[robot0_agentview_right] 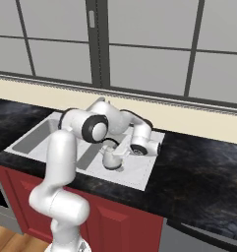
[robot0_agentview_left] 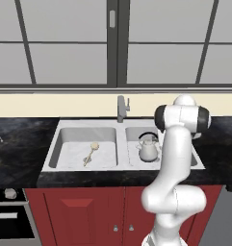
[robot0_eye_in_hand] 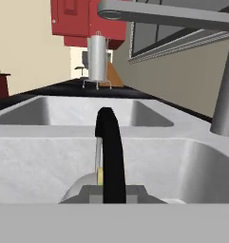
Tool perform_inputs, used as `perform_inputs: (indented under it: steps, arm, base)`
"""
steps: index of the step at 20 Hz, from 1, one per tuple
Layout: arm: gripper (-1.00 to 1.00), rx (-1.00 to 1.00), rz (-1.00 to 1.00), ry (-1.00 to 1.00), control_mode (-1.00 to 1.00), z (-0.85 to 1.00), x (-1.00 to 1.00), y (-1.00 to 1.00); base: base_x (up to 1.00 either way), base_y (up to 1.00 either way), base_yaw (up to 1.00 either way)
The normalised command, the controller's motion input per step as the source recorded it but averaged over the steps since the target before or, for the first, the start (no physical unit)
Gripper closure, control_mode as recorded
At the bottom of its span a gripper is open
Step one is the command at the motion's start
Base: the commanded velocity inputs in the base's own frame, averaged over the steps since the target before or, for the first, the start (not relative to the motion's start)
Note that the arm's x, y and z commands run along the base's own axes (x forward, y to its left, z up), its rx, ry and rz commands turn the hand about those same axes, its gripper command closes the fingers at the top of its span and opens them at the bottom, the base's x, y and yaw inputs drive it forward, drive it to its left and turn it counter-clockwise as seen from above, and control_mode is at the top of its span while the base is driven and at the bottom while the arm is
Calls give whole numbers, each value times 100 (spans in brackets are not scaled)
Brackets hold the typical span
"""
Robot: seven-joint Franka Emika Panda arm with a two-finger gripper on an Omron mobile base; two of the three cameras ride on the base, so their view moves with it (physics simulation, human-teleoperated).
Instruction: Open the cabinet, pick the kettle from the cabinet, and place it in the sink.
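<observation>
Left base view shows you the kettle [robot0_agentview_left: 148,148] standing in the sink's [robot0_agentview_left: 55,144] right bowl. Gripper [robot0_agentview_right: 115,151] hangs close over its handle [robot0_eye_in_hand: 111,152]; you cannot tell whether it grips. Lift while clamped and you drag the kettle over.

one kettle [robot0_agentview_left: 148,148] (two sink [robot0_agentview_left: 55,149] basins)
</observation>
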Motion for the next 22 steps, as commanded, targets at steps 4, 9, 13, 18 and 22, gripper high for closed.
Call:
perform_inputs:
  steps: [4,9,13,18,22]
  arm:
    - [100,0,0,-6,-100,-22,23,3]
    - [100,0,0,-4,-100,-28,10,4]
    - [-100,-2,0,-3,-100,-36,-10,0]
    - [-100,-8,-3,-5,-100,-29,-17,-6]
    - [-100,-11,-3,0,-100,-5,-6,-8]
  base:
    - [0,0,0]
    - [0,0,0]
    - [0,0,0]
    - [0,0,0]
    - [0,0,0]
